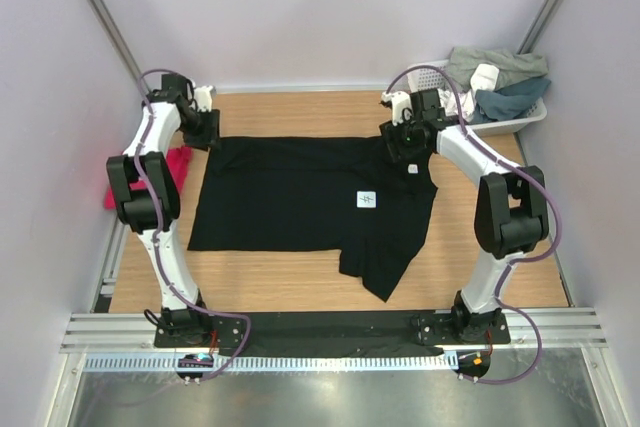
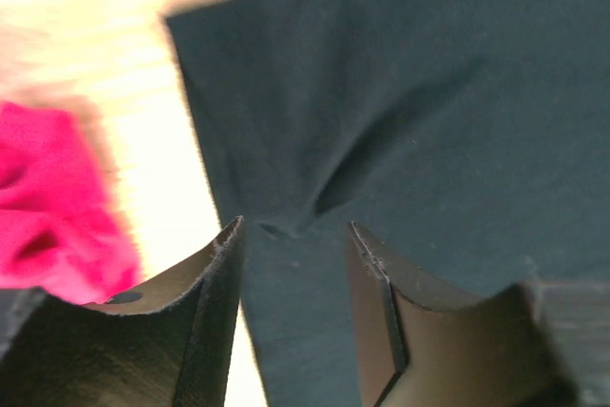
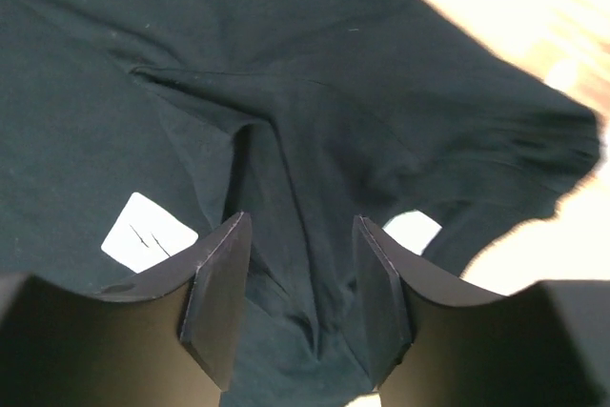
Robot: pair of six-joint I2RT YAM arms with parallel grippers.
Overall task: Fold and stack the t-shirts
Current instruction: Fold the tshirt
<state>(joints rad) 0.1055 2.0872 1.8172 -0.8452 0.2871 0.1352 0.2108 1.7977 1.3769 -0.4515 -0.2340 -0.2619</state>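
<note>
1. Top view: the black t-shirt (image 1: 300, 197) lay spread flat in the middle of the wooden table (image 1: 300, 292), with 1 sleeve sticking out at the near right side. A white tag (image 1: 367, 199) showed on it.
2. The pink t-shirt (image 1: 178, 162) lay crumpled at the left edge of the table, beside the left arm. It was not folded.
3. The left gripper (image 1: 205, 132) hung over the far left corner of the black t-shirt, and the right gripper (image 1: 405, 142) over its far right part. A white basket (image 1: 530, 117) with other clothes stood at the far right.
4. Left wrist view: the left gripper (image 2: 294, 231) had its jaws apart and held nothing. Under them was the black t-shirt (image 2: 429, 92) with a small pinched wrinkle just past the tips, and the pink t-shirt (image 2: 48, 197) was to the side.
5. Right wrist view: the right gripper (image 3: 300, 226) was also open and empty. A raised crease of the black t-shirt (image 3: 286, 73) ran between the jaws, and 2 white tags (image 3: 148, 233) lay near them.
6. My judgement: the step was laying out the black t-shirt, and folding was only starting.
7. Next, both grippers probably needed a new grasp on 1 edge, both at the same height, so the cloth folds over without dragging.
</note>
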